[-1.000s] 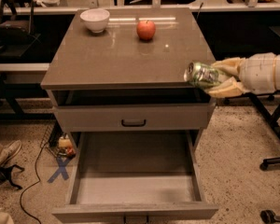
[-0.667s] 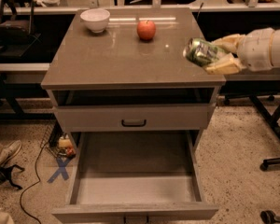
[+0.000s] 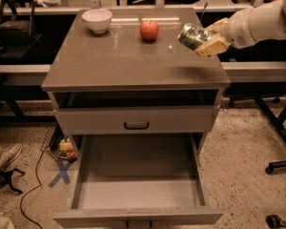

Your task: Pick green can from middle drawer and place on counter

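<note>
My gripper reaches in from the right and is shut on the green can, a shiny green and silver can held tilted on its side. It hangs above the right part of the counter, apart from the surface, with its shadow below it. The middle drawer is pulled open and its flat grey floor is bare.
A red apple and a white bowl stand at the back of the counter. A shut drawer front with a black loop handle sits above the open drawer. Chair legs stand on the floor at right, cables and a blue X at left.
My gripper has carried the can up and to the left, from beside the counter's right front edge to above its right part.
</note>
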Tool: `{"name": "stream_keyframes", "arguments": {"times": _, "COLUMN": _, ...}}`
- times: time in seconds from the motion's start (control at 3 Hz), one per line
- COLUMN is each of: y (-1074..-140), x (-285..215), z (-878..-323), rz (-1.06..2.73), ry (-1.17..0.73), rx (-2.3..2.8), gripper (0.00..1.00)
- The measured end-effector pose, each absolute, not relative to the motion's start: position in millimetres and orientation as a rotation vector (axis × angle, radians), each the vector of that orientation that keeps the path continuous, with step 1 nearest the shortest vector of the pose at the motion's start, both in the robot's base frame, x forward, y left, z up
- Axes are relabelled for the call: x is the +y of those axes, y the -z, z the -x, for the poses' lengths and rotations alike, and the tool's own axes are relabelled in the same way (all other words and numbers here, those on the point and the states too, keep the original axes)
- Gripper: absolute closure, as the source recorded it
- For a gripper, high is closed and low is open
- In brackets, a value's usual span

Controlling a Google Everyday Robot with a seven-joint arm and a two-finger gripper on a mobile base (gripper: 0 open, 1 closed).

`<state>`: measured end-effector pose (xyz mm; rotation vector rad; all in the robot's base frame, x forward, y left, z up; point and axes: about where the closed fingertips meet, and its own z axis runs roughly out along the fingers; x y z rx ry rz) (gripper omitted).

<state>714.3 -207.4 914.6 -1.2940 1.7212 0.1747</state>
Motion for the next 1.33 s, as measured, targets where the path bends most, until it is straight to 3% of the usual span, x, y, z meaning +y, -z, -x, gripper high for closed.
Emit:
{"name": "stream_keyframes", "arguments": {"times": 0.33, "y": -899, "x": -193, "z": -741, "rz": 1.299, "ry": -0.231, "rx": 1.791, "gripper": 0.82}}
{"name": "stream_keyframes", "arguments": {"times": 0.67, "y": -882, "x": -181, "z": -757, "rz": 1.317, "ry": -0.283, "rx": 1.851, "gripper": 0.58}}
{"name": "stream_keyframes", "arguments": {"times": 1.0, "y": -868, "x": -163, "z": -770, "rz": 1.358, "ry": -0.331, "rx": 1.89, "gripper": 0.27}}
{"name": "stream_keyframes", "arguments": {"times": 1.33, "y": -864, "x": -153, "z": -775, "rz": 1.384, "ry": -0.352, "rx": 1.898, "gripper": 0.04}}
